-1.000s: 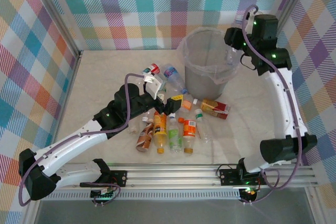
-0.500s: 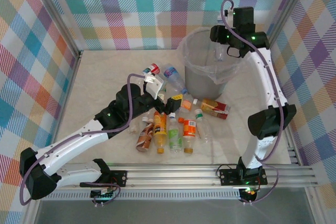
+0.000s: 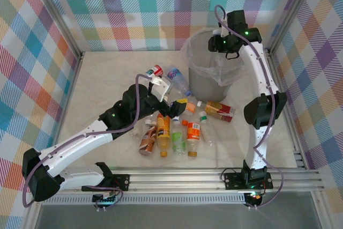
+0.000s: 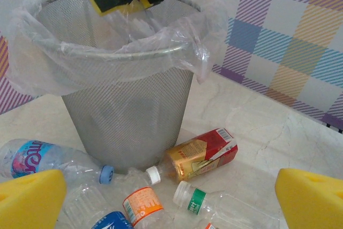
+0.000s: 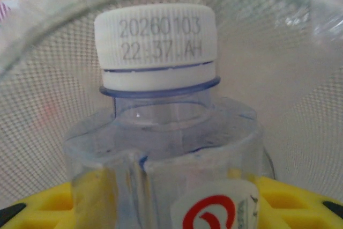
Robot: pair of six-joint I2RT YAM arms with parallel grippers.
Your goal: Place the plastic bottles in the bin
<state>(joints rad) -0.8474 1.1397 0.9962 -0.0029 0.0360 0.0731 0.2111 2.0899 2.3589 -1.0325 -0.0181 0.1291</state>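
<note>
My right fingers point(image 5: 37, 207) are clenched on a clear bottle point(image 5: 161, 154). Its white cap point(image 5: 155, 46) points away from my wrist, and a red mark shows on its label. Past it I see grey mesh and clear bag: the inside of the bin point(image 3: 206, 81). From above, that hand hangs over the bin's mouth, at its far right rim, with the bottle above the opening. My left fingers point(image 4: 32, 199) are released, spread wide, with a yellow pad at each lower corner of my wrist view. They hover over the other bottles point(image 3: 177, 130), which lie on the table point(image 3: 107, 79) on the near side of the bin. A red-labelled bottle point(image 4: 201, 154) lies on its side just beside the bin's foot, white cap toward the bin. A blue-capped bottle point(image 4: 43, 159) lies to its left, also close to the mesh wall. Nearer to me lies a bottle with a green band point(image 4: 225, 205), and beside it one with an orange label point(image 4: 142, 205). Further bottles with orange and green labels lie side by side near the table's front edge, and one with a red and white label lies left of the bin.
</note>
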